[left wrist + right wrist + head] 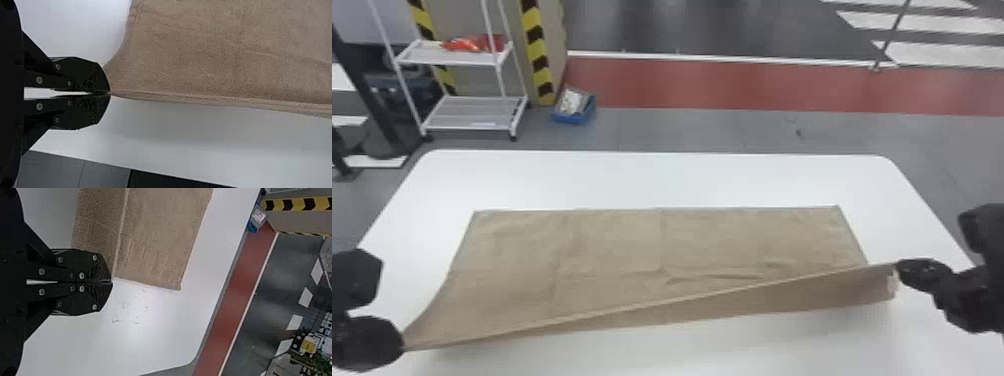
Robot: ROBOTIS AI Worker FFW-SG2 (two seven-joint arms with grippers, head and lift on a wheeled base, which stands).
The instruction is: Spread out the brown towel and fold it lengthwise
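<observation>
The brown towel (pixel 612 245) is spread out on the white bench (pixel 657 180), and the lengthwise fold appears to be the step in hand, at its lift stage. The far long edge of the towel lies flat, set in from the far edge of the bench and running roughly parallel to it. The near long edge is raised along its length. The left gripper (pixel 110 93) pinches the near left corner of the towel, toward the left edge of the bench; its jaws are closed on the cloth. The right gripper (pixel 112 282) has its fingers pressed together on the near right corner, toward the right edge of the bench, and the cloth hangs below the raised edge on that side.

Next move: both grippers should advance together toward the far edge of the bench, keep the held edge taut, align it with the far long edge of the towel, lower it and release. Uneven travel could skew the fold; insufficient tension could leave wrinkles.

Count: brown towel, one; bench, one; grippers, two; held towel corners, two; towel corners lying toward the far edge of the bench, two; white rack (pixel 467 112) beyond the bench, one; blue box (pixel 572 119) on the floor, one
</observation>
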